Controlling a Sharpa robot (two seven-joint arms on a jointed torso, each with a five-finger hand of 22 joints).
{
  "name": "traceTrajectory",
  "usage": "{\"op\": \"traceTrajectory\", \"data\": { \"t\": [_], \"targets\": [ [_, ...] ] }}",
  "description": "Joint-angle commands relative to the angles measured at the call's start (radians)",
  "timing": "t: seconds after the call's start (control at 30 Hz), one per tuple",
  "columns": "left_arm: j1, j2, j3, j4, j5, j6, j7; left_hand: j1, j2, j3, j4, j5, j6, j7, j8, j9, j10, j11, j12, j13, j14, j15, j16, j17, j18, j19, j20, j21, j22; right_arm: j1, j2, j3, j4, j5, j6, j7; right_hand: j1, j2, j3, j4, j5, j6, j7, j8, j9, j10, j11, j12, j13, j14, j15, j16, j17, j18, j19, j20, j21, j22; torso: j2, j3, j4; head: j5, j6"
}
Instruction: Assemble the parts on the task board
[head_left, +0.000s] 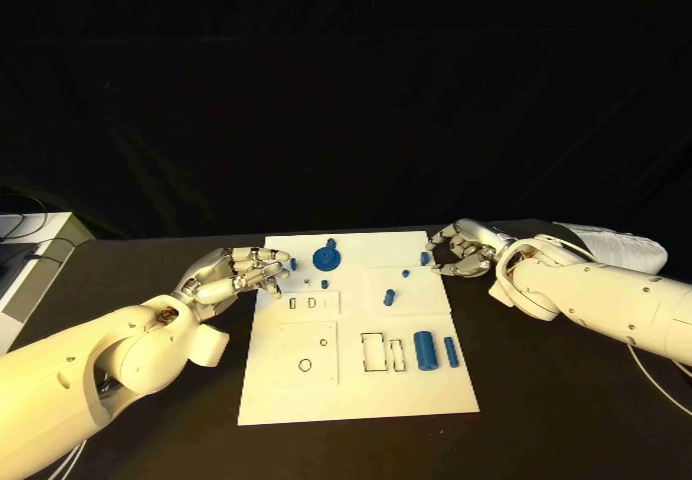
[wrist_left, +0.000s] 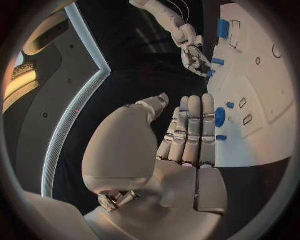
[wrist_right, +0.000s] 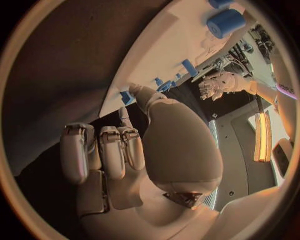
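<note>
The white task board (head_left: 361, 375) lies mid-table with blue parts on it: a round gear-like piece (head_left: 329, 259), several small pegs such as one (head_left: 389, 296), a thick cylinder (head_left: 426, 349) and a thin one (head_left: 450, 350). My left hand (head_left: 238, 272) hovers at the board's far left corner and holds nothing; its fingers (wrist_left: 190, 130) lie side by side, pointing at the round piece (wrist_left: 220, 117). My right hand (head_left: 464, 250) sits at the far right edge, fingers curled. Its thumb (wrist_right: 142, 95) and one finger reach a small blue peg (wrist_right: 127, 97), (head_left: 424, 258); whether they pinch it is unclear.
The board carries outlined slots (head_left: 384, 351) and small holes (head_left: 306, 365) on its near half. A pale box (head_left: 32, 262) stands at the table's left edge. Bare black table (head_left: 562, 400) surrounds the board.
</note>
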Motion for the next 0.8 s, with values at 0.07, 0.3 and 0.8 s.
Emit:
{"op": "traceTrajectory", "data": {
  "t": [0.07, 0.3, 0.8],
  "targets": [
    [-0.001, 0.001, 0.001, 0.001, 0.001, 0.018, 0.015, -0.007, 0.003, 0.0, -0.006, 0.003, 0.007, -0.003, -0.001, 0.001, -0.004, 0.0, 0.007, 0.003, 0.012, -0.002, 0.012, 0.003, 0.006, 0.005, -0.003, 0.008, 0.003, -0.004, 0.008, 0.0, -0.006, -0.048, 0.009, -0.009, 0.001, 0.011, -0.008, 0.001, 0.0, -0.006, 0.002, -0.004, -0.001, 0.105, 0.003, 0.002, 0.263, 0.104, 0.01, 0.004, 0.263, -0.003, 0.023, 0.004, 0.002, 0.155, 0.001, 0.0022, -0.0002, 0.002, -0.005],
    [-0.001, 0.001, 0.001, 0.0, 0.0, 0.017, 0.013, -0.01, 0.003, 0.0, -0.008, 0.003, 0.006, -0.001, -0.003, 0.001, -0.026, 0.003, 0.007, 0.007, 0.019, -0.001, 0.027, 0.009, 0.005, 0.01, -0.005, 0.018, 0.007, -0.006, 0.014, 0.0, -0.008, -0.038, -0.029, -0.012, -0.005, 0.024, -0.019, 0.01, 0.015, 0.0, 0.005, -0.003, 0.001, 0.105, 0.006, 0.002, 0.263, 0.104, 0.014, 0.004, 0.263, -0.005, 0.027, 0.009, 0.008, 0.161, 0.001, 0.001, 0.0011, 0.004, -0.01],
    [-0.002, -0.001, 0.001, -0.001, 0.0, 0.017, 0.007, -0.011, 0.004, 0.001, -0.009, 0.003, 0.005, 0.001, -0.004, 0.001, -0.036, 0.006, 0.005, 0.007, 0.019, 0.0, 0.032, 0.01, 0.005, 0.01, -0.005, 0.022, 0.009, -0.006, 0.032, 0.001, -0.021, -0.024, -0.038, -0.02, -0.013, 0.042, -0.021, 0.022, 0.025, 0.011, 0.005, 0.002, 0.003, 0.105, 0.007, 0.002, 0.263, 0.104, 0.015, 0.004, 0.263, -0.006, 0.03, 0.011, 0.011, 0.164, 0.0, 0.0012, -0.0004, 0.007, -0.013]
  ]
}}
